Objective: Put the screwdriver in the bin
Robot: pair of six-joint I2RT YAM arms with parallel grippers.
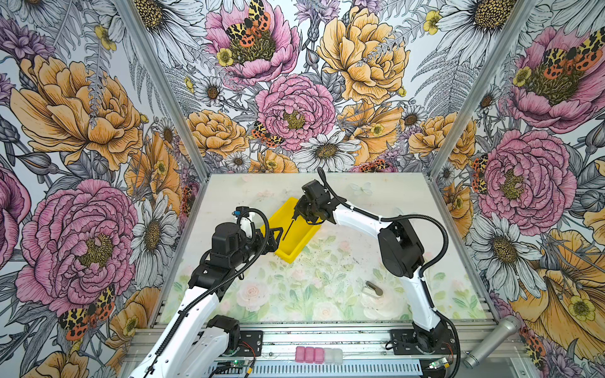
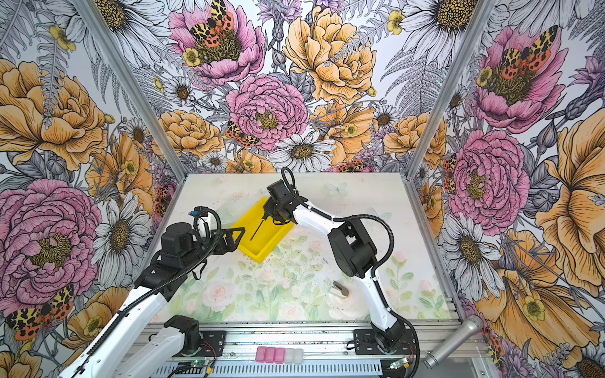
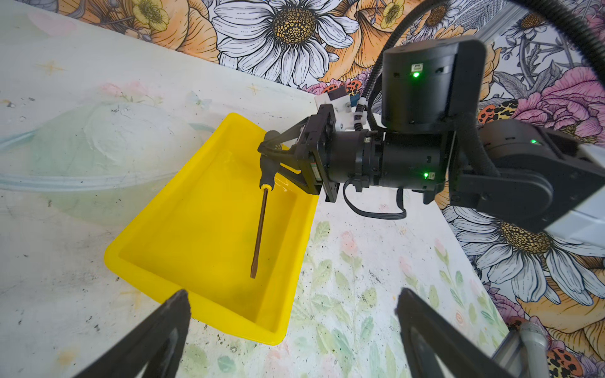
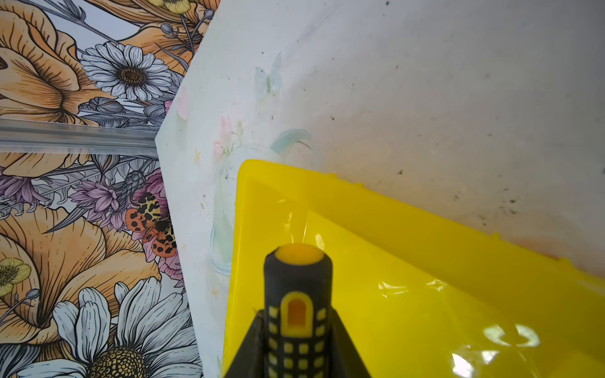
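Right gripper (image 3: 273, 153) over bright yellow rectangular plastic bin (image 3: 157, 243).
Fingers clenched on black-handled slim screwdriver (image 3: 260, 225), shaft angled into bin; left gripper (image 3: 291, 330) fingers released.

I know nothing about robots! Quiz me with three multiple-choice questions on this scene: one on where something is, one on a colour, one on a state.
1. Where is the screwdriver?
A. flat on the table
B. over the bin, shaft pointing down into it
C. beside the grey stapler-like object

2. What colour is the bin?
A. yellow
B. blue
C. white

3. How is the left gripper?
A. shut on the screwdriver
B. shut on the bin
C. open, holding nothing

Answers: 1 B, the right gripper holds its handle above the bin. 2 A, bright yellow in every view. 3 C, its fingers stand wide apart.
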